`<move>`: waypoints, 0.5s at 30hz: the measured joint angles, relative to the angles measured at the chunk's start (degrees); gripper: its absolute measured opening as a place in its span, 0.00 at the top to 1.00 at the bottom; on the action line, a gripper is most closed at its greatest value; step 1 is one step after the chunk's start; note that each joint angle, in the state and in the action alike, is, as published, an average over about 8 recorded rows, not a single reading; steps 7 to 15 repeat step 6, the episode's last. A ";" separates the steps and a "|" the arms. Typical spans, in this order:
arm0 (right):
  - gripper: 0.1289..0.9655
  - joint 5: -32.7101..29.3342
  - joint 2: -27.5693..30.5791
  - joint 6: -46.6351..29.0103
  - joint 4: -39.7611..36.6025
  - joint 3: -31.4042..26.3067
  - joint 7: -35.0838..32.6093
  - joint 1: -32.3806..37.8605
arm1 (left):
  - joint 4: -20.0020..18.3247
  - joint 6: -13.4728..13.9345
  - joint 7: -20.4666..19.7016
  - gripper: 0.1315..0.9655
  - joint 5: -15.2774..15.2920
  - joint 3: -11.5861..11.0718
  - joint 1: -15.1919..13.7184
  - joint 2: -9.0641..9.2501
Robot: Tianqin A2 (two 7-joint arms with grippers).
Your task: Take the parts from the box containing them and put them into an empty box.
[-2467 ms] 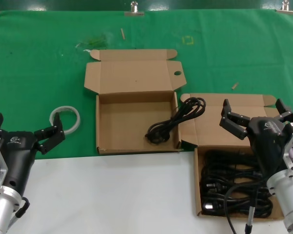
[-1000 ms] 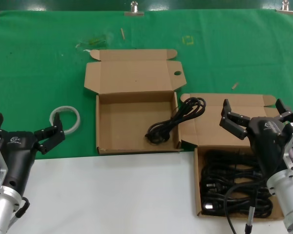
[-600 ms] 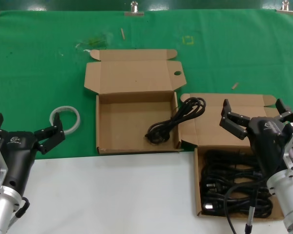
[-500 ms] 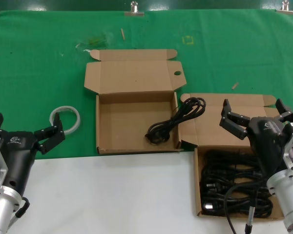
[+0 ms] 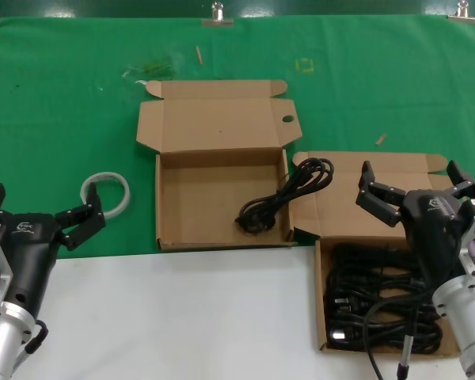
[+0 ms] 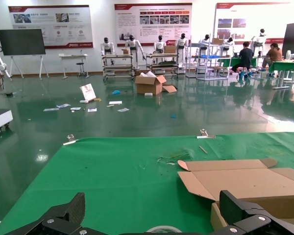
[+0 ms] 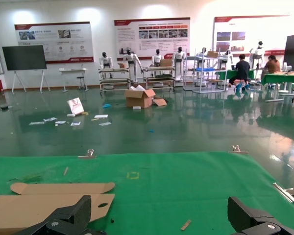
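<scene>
Right tool (image 5: 416,190) hangs wide open, holding nothing; we should drop toward 6 o'clock, probably pinching 1 cord (image 5: 380,297) mid-loop.

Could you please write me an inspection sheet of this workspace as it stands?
Surface: green mat, white table edge in front.
Job's things: left box holds one cord draped over its right wall; right box holds the cord pile.
Clutter: white ring, small scraps.
Grippers: left gripper open, low left; right gripper open over the right box.
Cables: robot cable by the right wrist.
Surroundings: hall with people, racks.
</scene>
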 joint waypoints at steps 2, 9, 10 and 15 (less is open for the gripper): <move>0.00 0.00 0.00 0.00 0.00 0.00 0.00 0.00 | 0.00 0.00 0.00 0.00 0.00 0.00 0.00 0.00; 0.00 0.00 0.00 0.00 0.00 0.00 0.00 0.00 | 0.00 0.00 0.00 0.00 0.00 0.00 0.00 0.00; 0.00 0.00 0.00 0.00 0.00 0.00 0.00 0.00 | 0.00 0.00 0.00 0.00 0.00 0.00 0.00 0.00; 0.00 0.00 0.00 0.00 0.00 0.00 0.00 0.00 | 0.00 0.00 0.00 0.00 0.00 0.00 0.00 0.00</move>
